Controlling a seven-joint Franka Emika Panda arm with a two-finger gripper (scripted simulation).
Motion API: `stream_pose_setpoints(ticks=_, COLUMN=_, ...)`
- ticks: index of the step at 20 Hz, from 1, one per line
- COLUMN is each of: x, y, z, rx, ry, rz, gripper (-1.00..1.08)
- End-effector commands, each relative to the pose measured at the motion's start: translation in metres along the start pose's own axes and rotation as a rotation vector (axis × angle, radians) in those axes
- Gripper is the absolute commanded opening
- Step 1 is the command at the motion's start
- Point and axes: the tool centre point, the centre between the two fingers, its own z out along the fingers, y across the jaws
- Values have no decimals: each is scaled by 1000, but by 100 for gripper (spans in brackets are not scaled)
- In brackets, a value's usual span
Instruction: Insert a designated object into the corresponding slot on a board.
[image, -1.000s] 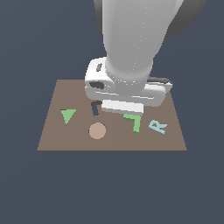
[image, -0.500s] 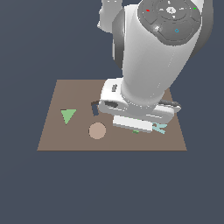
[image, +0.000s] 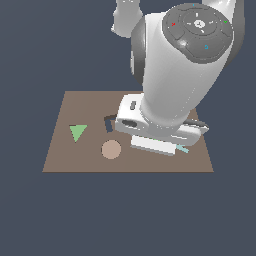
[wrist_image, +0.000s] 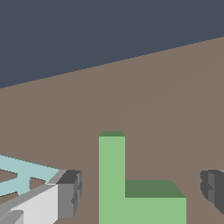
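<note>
The light-green L-shaped block (wrist_image: 114, 188) lies flat on the brown board (wrist_image: 166, 100) in the wrist view. My gripper (wrist_image: 142, 190) is open and straddles it. One dark fingertip (wrist_image: 70, 192) is on the side of its upright arm and the other fingertip (wrist_image: 213, 186) is past the end of its short arm. Neither touches it. In the exterior view my arm's wrist housing (image: 155, 131) hides the block and the fingers. A part of the dark navy slot (image: 108, 123) shows on the board (image: 65, 160), just to the exterior view's left of the housing.
A green triangle (image: 77, 132) and a peach disc (image: 111, 149) lie on the board toward the exterior view's left. The pale blue letter R (wrist_image: 17, 175) lies beside one finger; only a sliver of the letter R (image: 183, 149) shows in the exterior view.
My arm has come down and toward the exterior view's lower right, over the L-shaped block. The block and most of the R, visible before, are now covered by the wrist.
</note>
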Motion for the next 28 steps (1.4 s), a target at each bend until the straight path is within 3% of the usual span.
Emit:
stream_pose_setpoints(ticks=1, x=0, y=1, z=-1, rx=0, ry=0, rz=-1, gripper=100)
stream_pose_setpoints(ticks=12, x=0, y=1, z=19, rx=0, ry=0, rz=-1, gripper=100)
stream_pose_setpoints(ticks=13, x=0, y=1, z=19, rx=0, ry=0, rz=-1, gripper=-100)
stream_pose_setpoints(ticks=28, x=0, y=1, z=16, rx=0, ry=0, rz=-1, gripper=-100)
